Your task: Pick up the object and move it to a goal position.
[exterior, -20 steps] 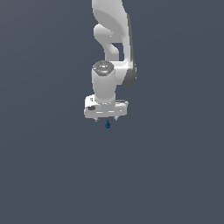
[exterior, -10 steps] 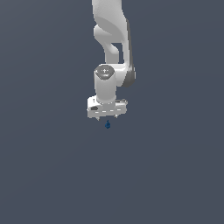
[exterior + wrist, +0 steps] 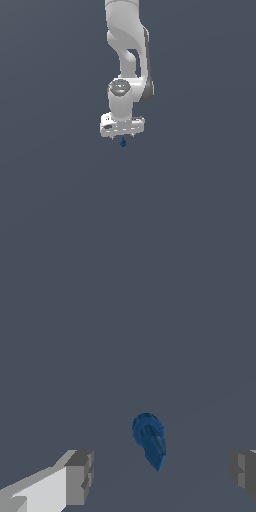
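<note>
The object (image 3: 123, 143) is a tiny dark blue piece with a ridged round base and a pointed cone tip. It lies on the dark grey floor just below the white hand of my gripper (image 3: 122, 137). The wrist view shows the object (image 3: 149, 440) between the two grey fingertips (image 3: 80, 476), nearer the middle than either pad and touching neither. My gripper (image 3: 160, 473) is open wide, with nothing held.
The white arm (image 3: 127, 55) rises straight up behind the hand in the exterior view. Plain dark grey floor (image 3: 200, 200) surrounds the object on all sides, and no other things show.
The wrist and hand have sunk slightly toward the object. The object has stayed where it was.
</note>
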Robot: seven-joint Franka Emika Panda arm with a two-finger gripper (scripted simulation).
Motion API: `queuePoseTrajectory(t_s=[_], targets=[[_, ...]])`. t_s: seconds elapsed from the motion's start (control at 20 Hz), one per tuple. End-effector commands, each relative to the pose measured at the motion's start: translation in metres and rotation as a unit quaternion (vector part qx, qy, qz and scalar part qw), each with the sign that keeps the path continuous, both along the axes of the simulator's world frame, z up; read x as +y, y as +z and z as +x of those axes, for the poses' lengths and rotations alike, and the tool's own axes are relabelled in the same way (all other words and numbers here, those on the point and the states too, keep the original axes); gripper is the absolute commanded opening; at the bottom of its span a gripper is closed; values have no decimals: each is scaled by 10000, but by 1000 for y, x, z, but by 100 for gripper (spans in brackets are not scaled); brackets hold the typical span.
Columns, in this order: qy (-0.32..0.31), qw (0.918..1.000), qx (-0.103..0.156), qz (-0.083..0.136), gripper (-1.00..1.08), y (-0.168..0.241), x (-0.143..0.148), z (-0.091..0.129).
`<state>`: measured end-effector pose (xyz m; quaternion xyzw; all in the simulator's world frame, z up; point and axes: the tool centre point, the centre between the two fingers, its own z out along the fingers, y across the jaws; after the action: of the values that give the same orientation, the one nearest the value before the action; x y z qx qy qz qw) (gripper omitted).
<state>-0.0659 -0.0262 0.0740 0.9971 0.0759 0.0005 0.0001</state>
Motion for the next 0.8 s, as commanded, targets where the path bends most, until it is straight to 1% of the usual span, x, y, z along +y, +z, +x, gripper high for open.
queuePoseTrajectory(t_s=[0.0,0.2,0.4,0.45,0.75], targets=[[3,10000,5,1,100,-13,0,-1],[6,10000,5,1,100,-27,0,-1],[6,10000,5,1,100,-32,0,-1],[6,10000,5,1,-100,-32,0,-1],[6,10000,5,1,-100,-32,0,-1]])
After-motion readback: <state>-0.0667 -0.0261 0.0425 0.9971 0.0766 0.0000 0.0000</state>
